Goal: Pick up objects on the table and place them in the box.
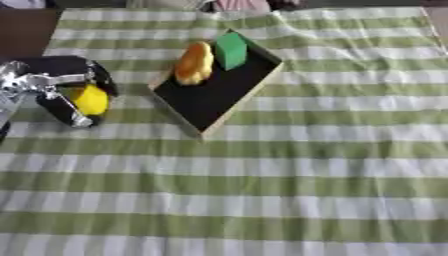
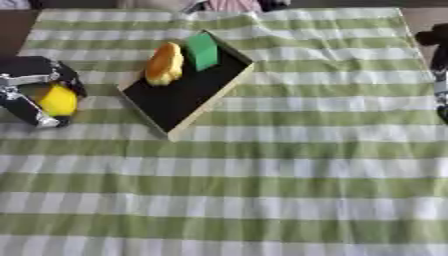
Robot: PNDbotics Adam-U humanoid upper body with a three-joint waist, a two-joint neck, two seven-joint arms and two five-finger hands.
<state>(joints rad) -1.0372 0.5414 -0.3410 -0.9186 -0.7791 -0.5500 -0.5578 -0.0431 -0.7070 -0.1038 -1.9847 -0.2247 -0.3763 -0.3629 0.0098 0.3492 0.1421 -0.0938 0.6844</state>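
**Yellow thing in my left hand**

My left hand is curled round a small yellow thing, left of the box. It looks smooth, round and light, maybe slippery, so I should hold its middle. I can't tell about my right hand.

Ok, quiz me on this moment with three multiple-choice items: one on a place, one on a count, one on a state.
1. Where is the green block?
A. in the box
B. on the cloth, right of the box
C. in the left hand

2. How many things lie in the box?
A. none
B. two
C. four

3. What is the left hand doing?
A. resting open and empty
B. curled round the yellow object
C. pressing the box rim

Answers: 1 A, the block sits at the box's far end beside the orange object. 2 B, only those two. 3 B, fingers wrap the yellow object.
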